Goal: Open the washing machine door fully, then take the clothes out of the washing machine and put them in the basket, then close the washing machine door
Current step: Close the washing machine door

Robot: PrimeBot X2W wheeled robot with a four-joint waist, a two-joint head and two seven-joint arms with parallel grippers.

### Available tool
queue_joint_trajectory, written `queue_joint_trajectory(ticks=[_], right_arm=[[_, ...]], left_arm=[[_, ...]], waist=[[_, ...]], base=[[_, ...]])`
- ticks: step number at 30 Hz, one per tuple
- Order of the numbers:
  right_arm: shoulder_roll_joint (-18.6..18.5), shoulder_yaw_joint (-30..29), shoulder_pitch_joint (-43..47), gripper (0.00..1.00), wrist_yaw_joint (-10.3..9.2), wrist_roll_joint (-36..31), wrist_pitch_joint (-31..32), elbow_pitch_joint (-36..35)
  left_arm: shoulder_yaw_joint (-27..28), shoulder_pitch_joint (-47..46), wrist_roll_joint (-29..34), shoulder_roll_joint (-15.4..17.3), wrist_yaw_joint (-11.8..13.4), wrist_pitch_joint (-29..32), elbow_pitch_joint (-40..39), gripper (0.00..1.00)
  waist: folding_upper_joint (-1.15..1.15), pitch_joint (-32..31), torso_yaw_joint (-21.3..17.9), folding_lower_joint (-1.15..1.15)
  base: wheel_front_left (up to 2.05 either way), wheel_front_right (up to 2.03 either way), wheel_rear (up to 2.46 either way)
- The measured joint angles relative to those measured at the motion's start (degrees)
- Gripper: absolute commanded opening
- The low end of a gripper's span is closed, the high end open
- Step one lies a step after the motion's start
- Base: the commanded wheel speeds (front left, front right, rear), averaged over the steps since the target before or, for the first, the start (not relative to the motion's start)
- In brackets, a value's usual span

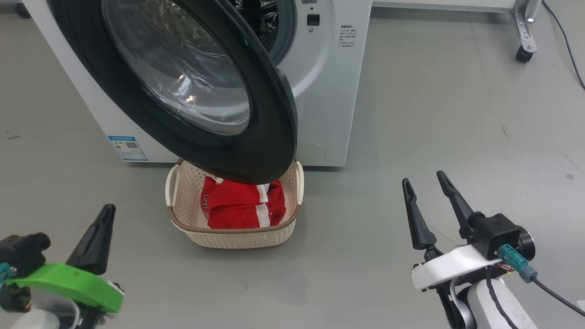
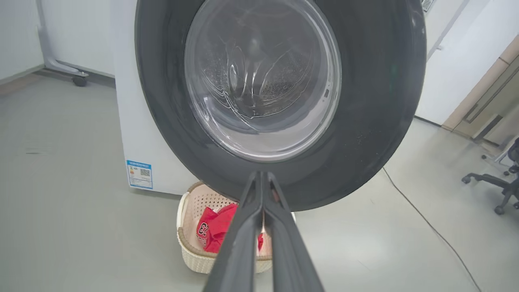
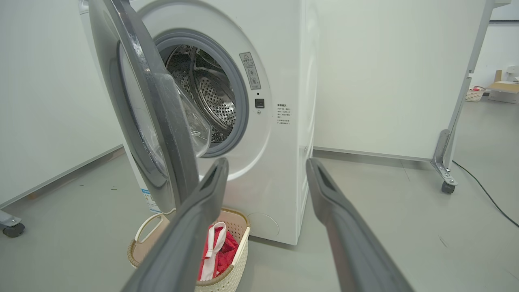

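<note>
You had the left gripper point(image 1: 109, 211) at the near left, its two dark fingers pressed together with nothing between them. In its wrist view the joined tips pointed at the lower rim of the washing machine door point(image 1: 196, 87), though whether they touched it you could not tell. The right gripper point(image 1: 423, 178) hung at the near right above bare grey floor point(image 1: 411, 114), fingers spread wide and holding nothing, well apart from the machine.

The door stood swung out from the washing machine point(image 1: 329, 82), its black rim and bulging glass leaning over toward you. To the right of it, the grey rubber ring and the perforated drum point(image 3: 215, 101) showed through the gap.

The basket point(image 1: 237, 237) sat on the floor just in front of the machine, its far end under the door's lower edge. The clothes point(image 1: 242, 205) lay bundled inside it, red with a white stripe, below the brown rim. A small blue label point(image 1: 128, 147) sat low on the machine's front, left of the basket.
</note>
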Motion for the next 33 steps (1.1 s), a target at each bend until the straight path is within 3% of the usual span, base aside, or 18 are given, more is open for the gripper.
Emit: queue_joint_trajectory(ticks=[3, 18, 19, 20, 21, 22, 33], right_arm=[[0.0, -0.2, 0.1, 1.0, 0.23, -0.1, 0.0, 0.0], [0.1, -0.7, 1.1, 1.0, 0.26, -0.2, 0.0, -0.2], [0.1, -0.6, 1.1, 1.0, 0.26, -0.2, 0.0, -0.2], [0.2, -0.6, 1.1, 1.0, 0.26, -0.2, 0.0, -0.2], [0.2, -0.6, 1.1, 1.0, 0.26, -0.3, 0.0, -0.2], [0.2, -0.6, 1.2, 1.0, 0.26, -0.3, 0.0, -0.2], [0.2, -0.5, 1.2, 1.0, 0.78, -0.4, 0.0, -0.2]], left_arm=[[-0.5, 0.5, 5.3, 1.6, 1.3, -3.3, 0.7, 0.0], [1.6, 3.3, 16.0, -1.3, 6.9, -4.7, -0.4, 0.0], [2.5, 3.6, 16.9, -1.7, 7.2, -4.7, -0.9, 0.06], [3.1, 3.8, 17.7, -2.2, 7.5, -4.7, -1.4, 0.46], [3.7, 3.8, 18.5, -2.6, 7.6, -4.7, -1.8, 0.96], [4.3, 3.8, 19.3, -3.1, 7.6, -4.7, -2.3, 1.0], [7.7, 5.6, 24.6, -7.2, 8.0, -4.7, -5.3, 1.0]], waist=[[0.0, -0.2, 0.3, 0.0], [0.0, -1.1, 2.9, 0.0], [0.0, -1.1, 3.0, 0.0], [0.0, -1.1, 3.0, 0.0], [0.0, -1.0, 3.1, 0.0], [0.0, -1.0, 3.2, 0.0], [0.0, -0.5, 3.7, 0.0]], base=[[0.0, 0.0, 0.0], [0.0, 0.0, 0.0], [0.0, 0.0, 0.0], [0.0, 0.0, 0.0], [0.0, 0.0, 0.0], [0.0, 0.0, 0.0], [0.0, 0.0, 0.0]])
